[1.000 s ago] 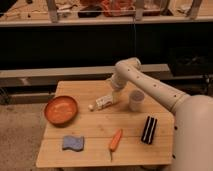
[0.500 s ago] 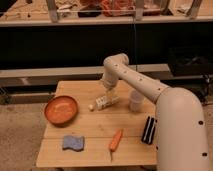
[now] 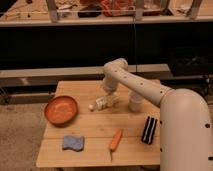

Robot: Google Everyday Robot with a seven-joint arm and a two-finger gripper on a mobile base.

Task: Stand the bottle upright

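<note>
Near the middle of the frame, on the far half of the wooden table (image 3: 90, 125), the bottle (image 3: 104, 102) is lying on its side, its small pale cap pointing lower left toward the orange bowl (image 3: 61, 110). Right over its upper right end the gripper (image 3: 109, 94) is hanging from the white arm (image 3: 145, 90), which is reaching in from the right. It is seemingly touching the bottle, though I cannot tell whether it is clamped on the bottle or released. Just right of the bottle a translucent white cup (image 3: 135, 101) is standing, close under the arm. Toward the bottom of the frame a blue sponge (image 3: 73, 143), a carrot (image 3: 115, 140) and a black ribbed block (image 3: 148, 130) are lying well apart from all this. The likely trouble, as I am judging it: the stubby rounded body is apt to roll or skid toward the bowl if the hold is shallow. Tipping it from one end could let it pivot out and topple again. A wide swing of the arm could also knock the cup over.
</note>
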